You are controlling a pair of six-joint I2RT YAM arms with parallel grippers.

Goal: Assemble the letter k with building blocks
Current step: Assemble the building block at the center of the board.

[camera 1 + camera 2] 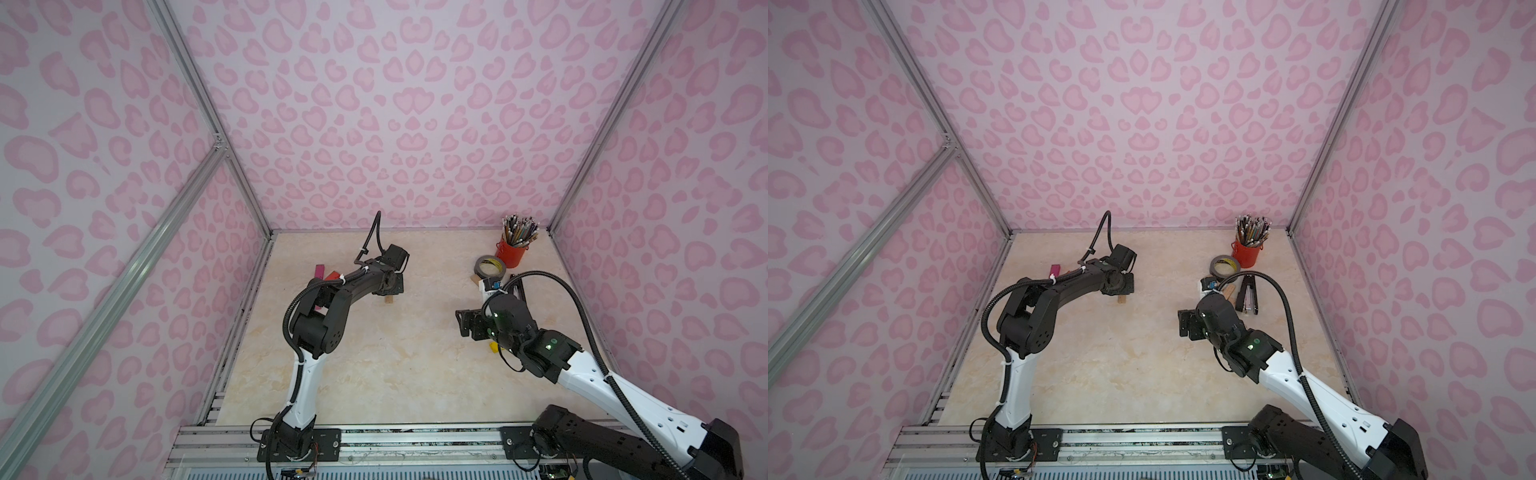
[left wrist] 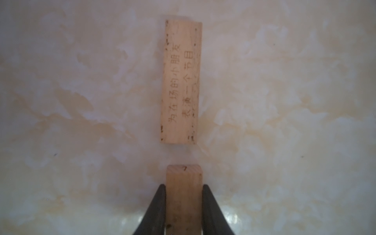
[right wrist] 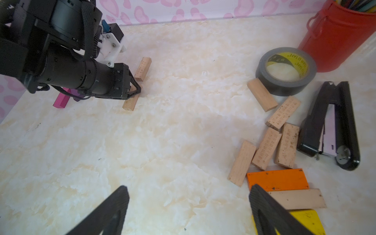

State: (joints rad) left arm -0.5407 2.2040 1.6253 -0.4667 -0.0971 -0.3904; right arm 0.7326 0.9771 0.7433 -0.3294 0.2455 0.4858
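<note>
While the marble tabletop (image 1: 386, 365) lies open between my two arms, the clutter sits toward its far side. My left gripper (image 2: 184, 186), arm stretched forward and low, is clamped on a plain wooden block (image 2: 184, 205), lined up end to end with an inscribed block (image 2: 181, 81) lying flat, a gap between them. My right gripper (image 3: 189, 188) hangs spread wide, holding nothing, near the loose blocks (image 3: 266, 148) beside the black stapler (image 3: 333, 126).

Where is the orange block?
In the right wrist view, the orange block lies flat on the robot's right side, beside a pale block, with the black stapler close by.
</note>
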